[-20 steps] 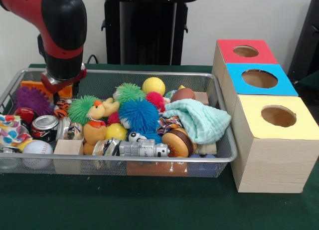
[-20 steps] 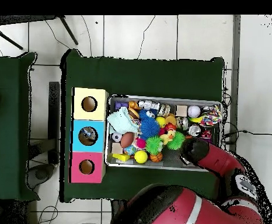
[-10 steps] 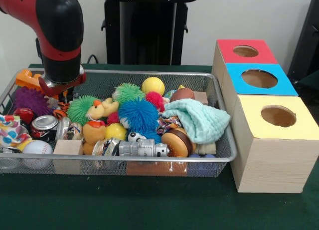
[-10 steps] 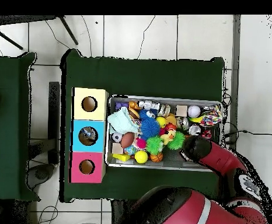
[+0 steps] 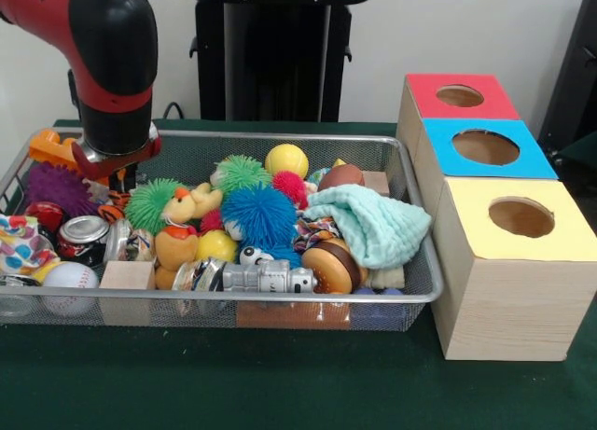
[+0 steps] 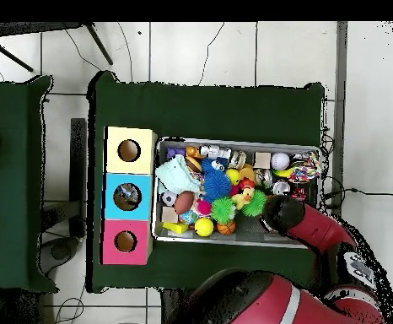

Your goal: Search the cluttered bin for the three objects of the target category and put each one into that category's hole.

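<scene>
I'm seeing the arm (image 5: 112, 66) sitting over the far left corner of the cluttered bin (image 5: 410, 295), barely shifted from half a second ago. The orange toy (image 5: 51, 148) is staying uncovered beside it. I cannot tell how the gripper (image 5: 119, 180) is set.

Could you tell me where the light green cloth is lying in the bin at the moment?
In the front view, the light green cloth lies at the right end of the silver wire-mesh basket, beside the blue spiky ball and nearest the yellow-topped box.
</scene>
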`<state>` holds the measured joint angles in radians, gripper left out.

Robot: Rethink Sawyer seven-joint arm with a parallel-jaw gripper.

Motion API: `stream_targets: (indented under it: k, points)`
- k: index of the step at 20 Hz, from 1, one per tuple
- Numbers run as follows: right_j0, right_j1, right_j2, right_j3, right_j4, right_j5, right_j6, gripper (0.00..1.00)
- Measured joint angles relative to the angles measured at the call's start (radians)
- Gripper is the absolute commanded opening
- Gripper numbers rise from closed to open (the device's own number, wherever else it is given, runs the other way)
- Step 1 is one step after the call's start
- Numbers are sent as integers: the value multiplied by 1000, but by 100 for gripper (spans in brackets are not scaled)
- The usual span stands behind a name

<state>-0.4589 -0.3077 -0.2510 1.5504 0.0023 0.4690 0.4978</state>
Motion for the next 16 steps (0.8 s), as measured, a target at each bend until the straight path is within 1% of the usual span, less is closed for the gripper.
stream_targets:
  k: [8, 10, 16]
  points:
    - [58, -5, -32, -1, 2, 0, 1, 0]
    - [84, -13, -37, -2, 13, 5, 1, 0]
    - [105, -23, -37, -8, 56, 22, 1, 0]
